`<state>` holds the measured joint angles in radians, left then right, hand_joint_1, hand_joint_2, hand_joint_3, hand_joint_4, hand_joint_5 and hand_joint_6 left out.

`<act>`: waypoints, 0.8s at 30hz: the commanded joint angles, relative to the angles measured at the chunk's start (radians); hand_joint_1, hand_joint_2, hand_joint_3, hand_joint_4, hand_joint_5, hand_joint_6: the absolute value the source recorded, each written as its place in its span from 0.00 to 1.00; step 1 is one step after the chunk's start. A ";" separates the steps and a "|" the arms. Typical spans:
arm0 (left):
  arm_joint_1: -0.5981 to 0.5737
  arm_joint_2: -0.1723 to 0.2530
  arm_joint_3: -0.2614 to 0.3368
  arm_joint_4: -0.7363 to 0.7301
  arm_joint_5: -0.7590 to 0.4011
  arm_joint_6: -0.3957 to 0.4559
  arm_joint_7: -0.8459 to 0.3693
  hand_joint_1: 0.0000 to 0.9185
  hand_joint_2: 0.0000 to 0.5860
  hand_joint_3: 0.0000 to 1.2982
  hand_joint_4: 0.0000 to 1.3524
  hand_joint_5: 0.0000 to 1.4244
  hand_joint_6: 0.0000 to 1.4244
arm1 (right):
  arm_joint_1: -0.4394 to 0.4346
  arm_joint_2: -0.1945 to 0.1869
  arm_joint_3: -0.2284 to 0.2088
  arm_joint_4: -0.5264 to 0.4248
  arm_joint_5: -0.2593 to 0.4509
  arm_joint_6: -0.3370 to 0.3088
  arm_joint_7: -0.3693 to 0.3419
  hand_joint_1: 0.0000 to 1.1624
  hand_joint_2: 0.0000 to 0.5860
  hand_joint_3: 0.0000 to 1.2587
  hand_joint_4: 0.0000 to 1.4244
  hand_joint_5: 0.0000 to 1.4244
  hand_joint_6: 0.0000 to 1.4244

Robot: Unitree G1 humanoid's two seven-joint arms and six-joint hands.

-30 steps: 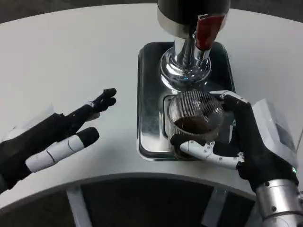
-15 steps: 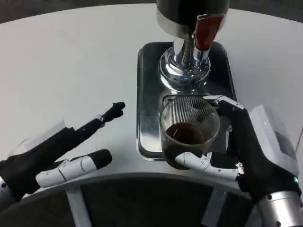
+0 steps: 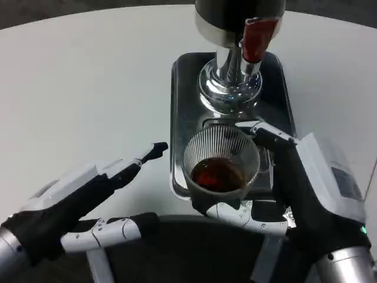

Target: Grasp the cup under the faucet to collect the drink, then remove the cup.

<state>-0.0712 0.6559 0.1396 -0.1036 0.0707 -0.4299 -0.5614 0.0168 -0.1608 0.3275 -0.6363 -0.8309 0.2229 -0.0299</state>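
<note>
White table point(image 3: 88, 76), right hand point(image 3: 294, 194) around cup point(image 3: 221, 168) of dark drink.

Cup point(image 3: 221, 167) before faucet point(image 3: 234, 56), over tray point(image 3: 184, 118)

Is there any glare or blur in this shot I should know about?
Head view: bright reflections glint off the chrome faucet base and the steel drip tray; the left hand looks slightly soft, while the ribbed cup in the right hand is sharp enough.

R hand point(image 3: 306, 194) at lower right, fingers point(image 3: 241, 212) wrapped round the cup point(image 3: 221, 168), gripping it. L hand point(image 3: 88, 203) left of the cup, fingers apart, holding nothing, one pointing toward it.
</note>
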 commanded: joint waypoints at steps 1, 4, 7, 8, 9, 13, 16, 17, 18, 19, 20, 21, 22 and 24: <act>0.049 -0.008 -0.008 -0.043 0.062 -0.016 0.047 0.00 0.13 0.00 0.00 0.00 0.00 | 0.018 0.001 0.019 -0.036 -0.019 -0.063 -0.002 0.87 0.48 0.73 0.88 0.98 1.00; 0.072 -0.014 -0.003 -0.068 0.100 -0.015 0.083 0.00 0.13 0.00 0.00 0.00 0.00 | 0.028 0.000 0.027 -0.038 -0.029 -0.078 0.002 0.87 0.48 0.73 0.88 0.98 1.00; 0.102 -0.024 0.006 -0.104 0.160 -0.012 0.134 0.00 0.13 0.00 0.00 0.00 0.00 | 0.040 0.002 0.035 -0.042 -0.036 -0.090 0.010 0.87 0.48 0.73 0.88 0.98 1.00; 0.110 -0.027 0.008 -0.114 0.176 -0.010 0.148 0.00 0.13 0.00 0.00 0.00 0.00 | 0.043 0.003 0.038 -0.043 -0.037 -0.092 0.012 0.87 0.48 0.73 0.88 0.98 1.00; 0.114 -0.028 0.009 -0.119 0.186 -0.008 0.157 0.00 0.13 0.00 0.00 0.00 0.00 | 0.047 0.003 0.040 -0.046 -0.038 -0.094 0.014 0.87 0.48 0.73 0.88 0.98 1.00; 0.142 -0.034 0.016 -0.151 0.240 0.012 0.198 0.00 0.12 0.00 0.00 0.00 0.00 | 0.070 0.003 0.051 -0.059 -0.042 -0.104 0.024 0.87 0.47 0.73 0.88 0.98 1.00; 0.157 -0.038 0.017 -0.169 0.266 0.024 0.217 0.00 0.12 0.00 0.00 0.00 0.00 | 0.081 0.004 0.054 -0.065 -0.044 -0.111 0.029 0.87 0.47 0.73 0.88 0.98 1.00; 0.164 -0.041 0.018 -0.178 0.277 0.031 0.224 0.00 0.12 0.00 0.00 0.00 0.00 | 0.085 0.004 0.056 -0.067 -0.045 -0.113 0.030 0.87 0.47 0.73 0.88 0.98 1.00; 0.173 -0.045 0.019 -0.192 0.290 0.039 0.232 0.00 0.12 0.00 0.00 0.00 0.00 | 0.087 0.004 0.057 -0.069 -0.046 -0.115 0.031 0.87 0.47 0.73 0.88 0.98 1.00; 0.180 -0.048 0.018 -0.201 0.300 0.045 0.238 0.00 0.12 0.00 0.00 0.00 0.00 | 0.092 0.004 0.059 -0.072 -0.047 -0.118 0.033 0.87 0.47 0.73 0.88 0.98 1.00; 0.186 -0.051 0.018 -0.209 0.305 0.050 0.243 0.00 0.12 0.00 0.00 0.00 0.00 | 0.096 0.004 0.061 -0.075 -0.047 -0.120 0.035 0.87 0.46 0.73 0.88 0.98 1.00; 0.191 -0.053 0.017 -0.215 0.309 0.053 0.247 0.00 0.12 0.00 0.00 0.00 0.00 | 0.099 0.004 0.062 -0.077 -0.047 -0.122 0.037 0.87 0.46 0.73 0.88 0.98 1.00; 0.194 -0.054 0.017 -0.218 0.311 0.055 0.249 0.00 0.12 0.00 0.00 0.00 0.00 | 0.101 0.004 0.062 -0.079 -0.048 -0.124 0.038 0.87 0.46 0.73 0.88 0.98 1.00; 0.203 -0.057 0.019 -0.229 0.315 0.060 0.256 0.00 0.12 0.00 0.00 0.00 0.00 | 0.106 0.005 0.061 -0.082 -0.049 -0.126 0.041 0.87 0.46 0.73 0.88 0.98 1.00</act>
<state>0.1048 0.6083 0.1503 -0.3096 0.3676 -0.3808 -0.3242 0.1125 -0.1648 0.3818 -0.6759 -0.8780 0.1379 0.0138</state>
